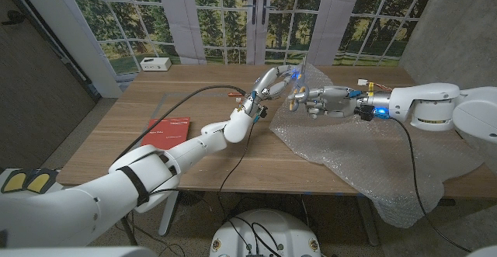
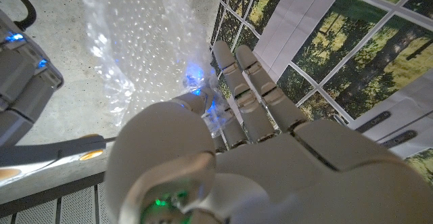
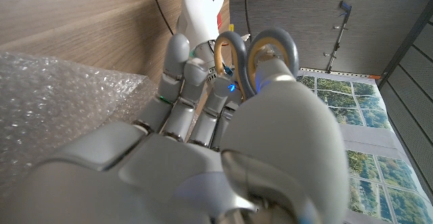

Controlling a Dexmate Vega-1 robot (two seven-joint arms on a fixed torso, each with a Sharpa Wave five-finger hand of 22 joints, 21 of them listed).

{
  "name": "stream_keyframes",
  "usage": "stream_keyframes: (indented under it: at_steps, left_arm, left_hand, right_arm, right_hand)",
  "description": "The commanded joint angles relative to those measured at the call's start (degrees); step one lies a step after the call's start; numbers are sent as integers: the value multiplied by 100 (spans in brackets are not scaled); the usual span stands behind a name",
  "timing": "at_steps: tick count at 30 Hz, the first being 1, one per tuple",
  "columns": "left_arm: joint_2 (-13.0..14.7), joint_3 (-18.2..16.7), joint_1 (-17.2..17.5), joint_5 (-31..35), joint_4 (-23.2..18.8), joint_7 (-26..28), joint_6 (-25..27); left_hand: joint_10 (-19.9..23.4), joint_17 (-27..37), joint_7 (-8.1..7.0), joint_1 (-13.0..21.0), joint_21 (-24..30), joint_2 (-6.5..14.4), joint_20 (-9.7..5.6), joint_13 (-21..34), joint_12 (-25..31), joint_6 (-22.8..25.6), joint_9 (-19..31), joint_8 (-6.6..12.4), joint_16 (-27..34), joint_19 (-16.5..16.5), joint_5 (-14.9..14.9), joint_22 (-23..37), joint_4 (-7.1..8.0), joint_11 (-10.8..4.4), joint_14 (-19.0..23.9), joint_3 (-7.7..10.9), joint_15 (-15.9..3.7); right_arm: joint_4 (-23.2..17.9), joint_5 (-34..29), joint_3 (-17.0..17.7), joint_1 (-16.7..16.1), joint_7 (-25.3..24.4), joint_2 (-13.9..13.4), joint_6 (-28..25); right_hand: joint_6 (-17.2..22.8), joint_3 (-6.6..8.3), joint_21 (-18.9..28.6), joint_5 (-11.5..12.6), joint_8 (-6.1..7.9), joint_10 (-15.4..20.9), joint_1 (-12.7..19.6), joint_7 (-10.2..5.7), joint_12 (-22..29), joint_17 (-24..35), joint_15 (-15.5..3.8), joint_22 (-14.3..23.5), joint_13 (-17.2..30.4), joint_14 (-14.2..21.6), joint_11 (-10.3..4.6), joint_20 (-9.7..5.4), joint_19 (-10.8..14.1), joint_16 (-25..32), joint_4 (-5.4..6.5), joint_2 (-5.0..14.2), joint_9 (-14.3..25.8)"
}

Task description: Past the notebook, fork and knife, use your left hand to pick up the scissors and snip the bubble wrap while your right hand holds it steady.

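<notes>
Item: clear bubble wrap sheet (image 1: 365, 148), crumpled, spread over the right half of the wooden desk (image 1: 194, 102) and hanging over its near right edge; one fold is raised to a peak at the far centre, between the two hands. Left hand (image 1: 270, 85): reaches in from the near left, thumb and fingers closed together on the raised fold; in the left wrist view the hand (image 2: 270, 163) meets the wrap (image 2: 135, 41) at its fingertips, lit by a blue glow. Right hand (image 1: 326, 100): comes in from the right, just beside the left hand, above the wrap. Grey-handled scissors with yellowish loop linings (image 1: 298, 100): at the right hand's fingertips; in the right wrist view the hand (image 3: 203, 156) holds the loops (image 3: 274, 32), thumb at one loop, wrap (image 3: 54, 95) alongside; blades hidden. Flat red notebook (image 1: 171, 130): left of centre on the desk, well apart from both hands. Small white box (image 1: 155, 64): far left corner.
</notes>
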Motion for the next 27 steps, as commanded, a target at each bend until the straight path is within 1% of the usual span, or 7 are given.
stream_keyframes:
  at_steps: [1, 9, 15, 19, 24, 26, 27]
  left_arm:
    - [-34, 69, -33, -28, 79, -3, 44]
    - [-32, 91, -14, -45, 27, -36, 102]
    - [34, 62, 84, -68, -162, -95, 199]
    - [62, 25, 127, -64, -266, -86, 251]
    - [95, -13, 168, -55, -368, -94, 293]
    - [104, -29, 185, -58, -402, -102, 304]
    - [112, -35, 192, -52, -421, -103, 313]
  left_hand:
    - [42, 29, -17, -38, 40, -2, -197, 6, 32, 51, 9, -18, -12, -48, 26, 19, -15, 0, 61, 14, -483]
    - [49, 28, -14, -43, 59, -1, -192, 16, 33, 62, 7, -19, -13, -51, 26, 18, -17, -1, 61, 15, -482]
    - [57, 26, -5, -46, 72, -2, -191, 21, 34, 42, 21, -22, -17, -55, 26, 17, -20, 0, 52, 16, -482]
    - [50, 29, -6, -49, 83, -2, -191, 17, 24, 48, 20, -23, -14, -56, 26, 17, -21, -1, 55, 17, -481]
    - [61, 31, -2, -49, 92, -3, -192, 23, 29, 49, 18, -27, -11, -59, 26, 16, -26, 1, 59, 17, -484]
    - [56, 32, -12, -49, 97, -4, -187, 21, 23, 67, 12, -24, -12, -60, 26, 16, -28, 1, 56, 17, -483]
    - [63, 33, -19, -49, 101, -4, -192, 28, 29, 61, 14, -27, -12, -62, 26, 16, -30, 0, 56, 18, -483]
  right_arm:
    - [39, -90, 225, -161, 58, 90, 55]
    - [40, -137, 454, -314, 93, 147, 23]
    - [20, -239, 580, -403, 161, 186, 2]
    - [27, -207, 547, -366, 200, 195, -80]
    - [45, -213, 403, -267, 286, 189, -122]
    - [50, -228, 366, -254, 302, 192, -117]
    - [48, -227, 358, -252, 302, 194, -119]
  right_hand:
    - [489, 46, 1, 5, -38, 8, 308, 24, 18, 28, -627, 30, 22, 62, -35, -836, -4, 17, 14, 297, 28]
    - [487, 47, -3, 5, -56, 35, 304, 20, 25, 29, -629, 30, 25, 60, -43, -836, 4, 22, 13, 293, 31]
    - [489, 48, -3, 6, -64, 41, 302, 12, 28, 29, -629, 34, 31, 62, -44, -837, 4, 26, 14, 293, 36]
    - [486, 52, -15, 6, -72, 42, 308, 11, 27, 30, -632, 24, 32, 68, -44, -836, -6, 32, 10, 294, 38]
    - [486, 48, -30, 4, -73, 34, 297, 8, 4, 31, -630, 1, 7, 74, -46, -832, 2, 41, 13, 285, 67]
    - [452, 30, -18, -1, -105, 51, 259, 14, -25, 28, -628, 5, -39, 78, -45, -833, 33, 46, 27, 263, 64]
    - [359, -2, -30, -7, -158, 62, 211, 7, -43, 28, -625, -19, -67, 75, -46, -830, 49, 48, 37, 211, 59]
